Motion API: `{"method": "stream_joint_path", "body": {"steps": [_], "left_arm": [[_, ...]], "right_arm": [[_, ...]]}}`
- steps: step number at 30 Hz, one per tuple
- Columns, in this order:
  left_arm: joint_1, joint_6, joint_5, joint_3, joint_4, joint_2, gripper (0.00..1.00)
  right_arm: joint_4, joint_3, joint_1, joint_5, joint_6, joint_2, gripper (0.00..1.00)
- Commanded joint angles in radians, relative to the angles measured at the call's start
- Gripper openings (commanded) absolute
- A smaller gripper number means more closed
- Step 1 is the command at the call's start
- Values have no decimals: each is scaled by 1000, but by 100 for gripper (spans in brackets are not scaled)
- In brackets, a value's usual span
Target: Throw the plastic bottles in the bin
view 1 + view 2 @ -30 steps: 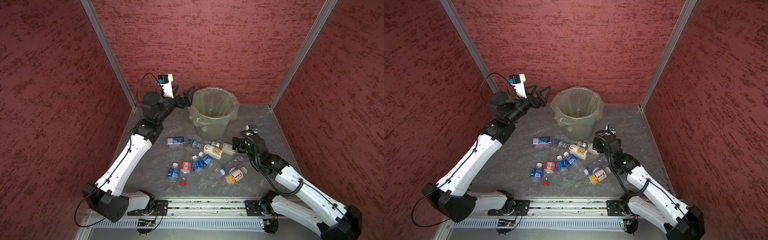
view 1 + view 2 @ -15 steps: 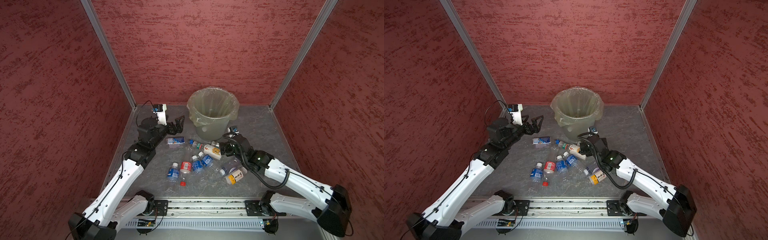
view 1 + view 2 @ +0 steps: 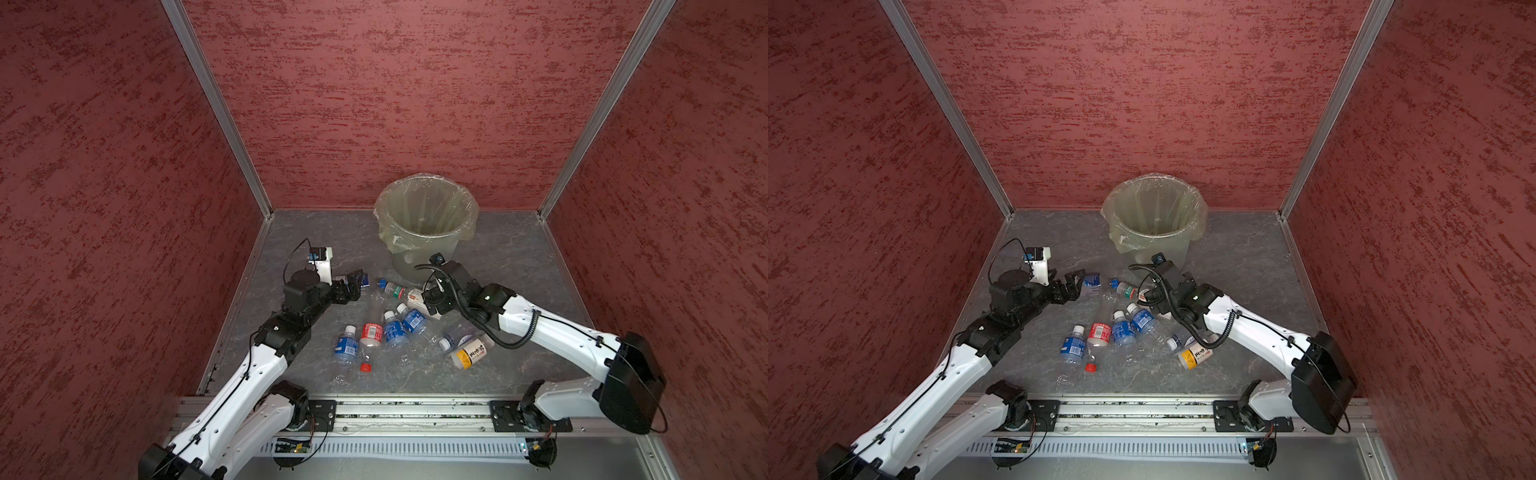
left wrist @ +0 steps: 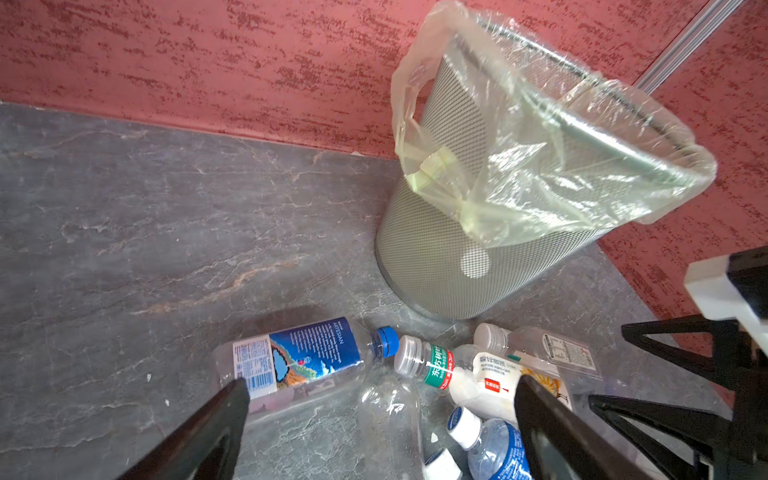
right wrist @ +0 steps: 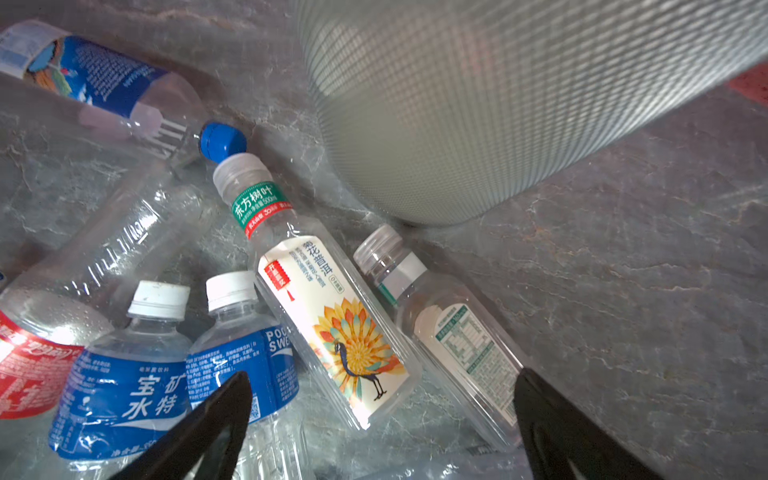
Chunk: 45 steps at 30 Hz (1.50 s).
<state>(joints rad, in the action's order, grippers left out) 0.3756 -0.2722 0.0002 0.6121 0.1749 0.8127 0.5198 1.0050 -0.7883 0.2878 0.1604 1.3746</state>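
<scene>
Hovering over the plastic bottles (image 3: 393, 330) littering the surface (image 3: 519, 257) just beside the bin (image 3: 405, 262), I hold my left claw (image 4: 382, 386) and right claw (image 5: 382, 380) spread wide and empty; the pick seems in hand, calling next for a descent astride one bottle, then a squeeze.

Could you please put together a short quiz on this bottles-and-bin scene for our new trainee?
1. True or false: the bin stands upright, with a bag over its rim.
2. The left gripper and right gripper are: A) both shut, B) both open, C) left shut, right open.
3. What cap colour has the Artesian bottle lying by the left gripper?

Key: 1 true; 2 B; 3 blue.
</scene>
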Motion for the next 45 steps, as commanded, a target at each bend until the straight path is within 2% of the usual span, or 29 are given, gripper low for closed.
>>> {"method": "stream_joint_path", "body": {"steps": [1,12,21,39,45], "left_arm": [[-4,-14,-27,-53,-41,-26,100],[-14,22,-19,-224,-168,-108,100],[-35,20,-2,-309,-241,-128,100],[-77,1,39,-303,-258,-79,100],[-86,-4,46,-300,-259,-69,99]], "right_arm": [[17,42,-4,-49,-24,30,98],[-4,57,-9,-144,-50,169,88],[-12,94,-9,-126,-67,242,84],[-20,161,-3,-90,-125,356,77],[-26,164,0,-112,-126,374,72]]}}
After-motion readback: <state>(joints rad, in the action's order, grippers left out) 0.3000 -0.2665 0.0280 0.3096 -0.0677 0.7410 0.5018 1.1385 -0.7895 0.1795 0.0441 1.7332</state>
